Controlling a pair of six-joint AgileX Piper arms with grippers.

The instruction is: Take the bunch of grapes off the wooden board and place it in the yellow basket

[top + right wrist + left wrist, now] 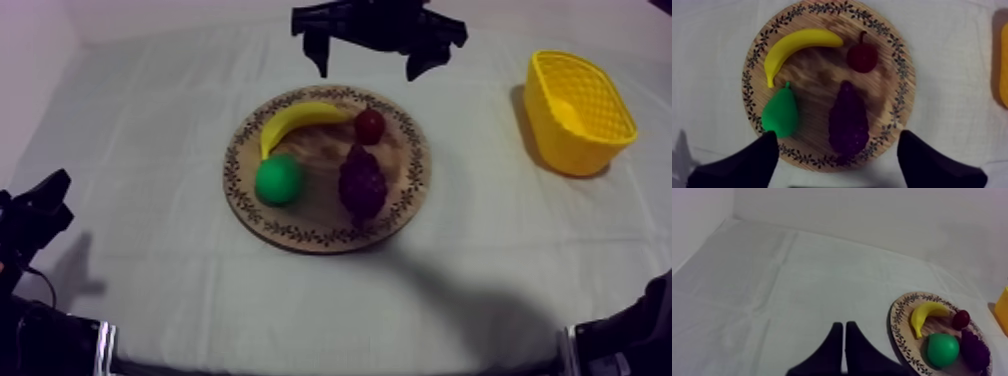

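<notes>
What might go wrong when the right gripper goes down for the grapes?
1. The right gripper is open above the board. The pear lies close beside the bunch of grapes, so a descending finger may knock it.
2. The small red fruit sits just past the bunch's end; a grasp too far that way may catch it.
3. The yellow basket stands apart from the board, so a loose hold may drop the bunch on the way.

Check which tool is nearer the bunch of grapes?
Right. The right tool hangs open above the wooden board, near the bunch of grapes; the left tool sits shut, off the board beyond the pear.
</notes>
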